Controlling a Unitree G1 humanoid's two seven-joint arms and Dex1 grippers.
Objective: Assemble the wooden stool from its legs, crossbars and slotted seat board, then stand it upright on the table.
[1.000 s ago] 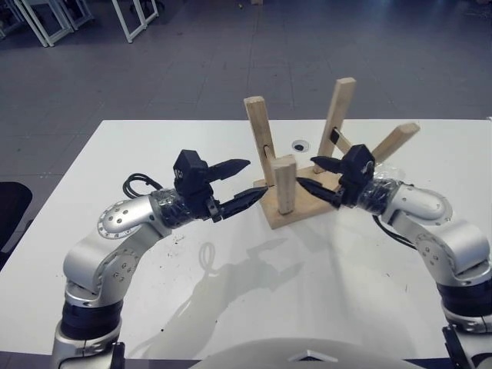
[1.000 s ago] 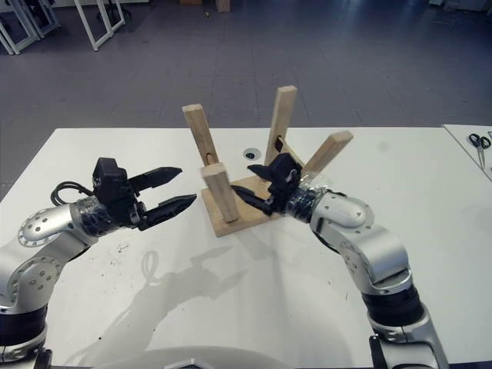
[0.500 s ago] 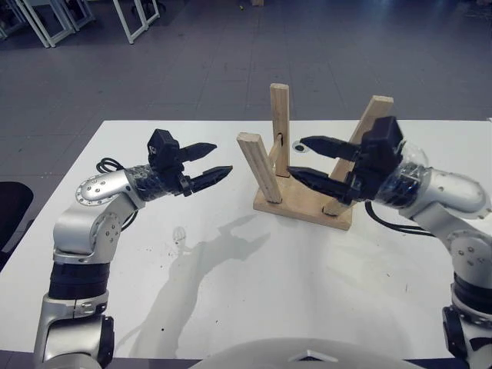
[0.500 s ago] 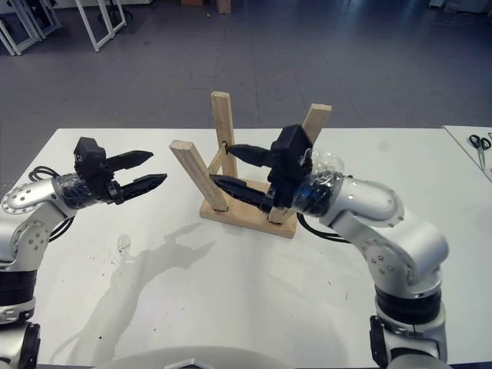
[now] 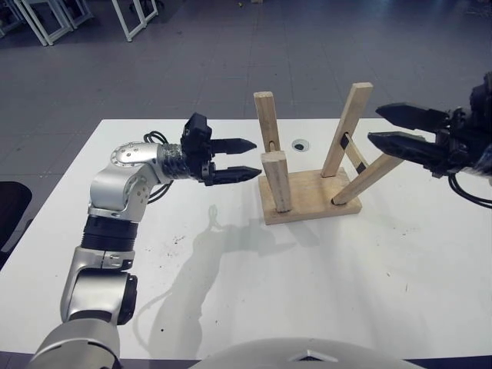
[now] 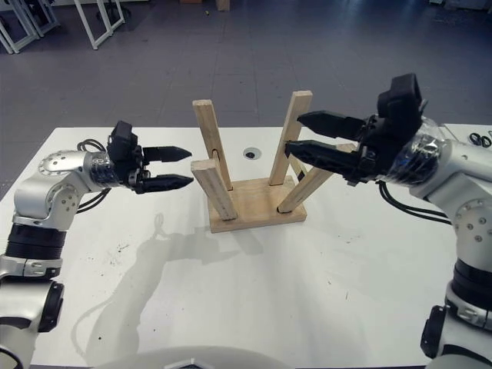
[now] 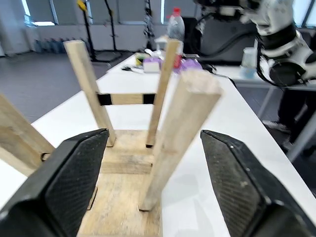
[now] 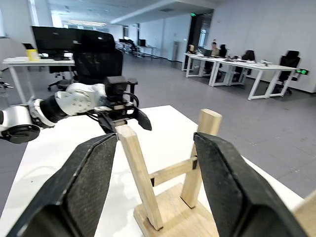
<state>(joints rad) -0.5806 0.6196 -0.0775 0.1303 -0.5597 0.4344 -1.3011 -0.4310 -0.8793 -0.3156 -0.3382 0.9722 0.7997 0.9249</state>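
The wooden stool lies upside down on the white table, its seat board (image 5: 311,198) flat and its legs pointing up. A short near leg (image 5: 277,181) stands at the front left, and a crossbar (image 7: 126,98) joins the two right legs. My left gripper (image 5: 257,157) is open, level with the near leg and just left of it, and that leg (image 7: 180,138) rises ahead between its fingers (image 7: 74,182). My right gripper (image 6: 292,131) is open, raised to the right of the stool and apart from it. Its fingers (image 8: 94,187) frame the stool's legs (image 8: 140,182) from a distance.
A round cable hole (image 5: 300,144) sits in the table behind the stool. Scissors (image 6: 480,140) lie at the far right edge. A black cable (image 5: 154,188) loops beside my left arm. Bare table surface (image 5: 307,284) stretches in front of the stool.
The stool has turned and shifted on the table. My right gripper has pulled back right and upward, away from the legs. My left gripper has stretched out toward the near leg. Both stayed open.
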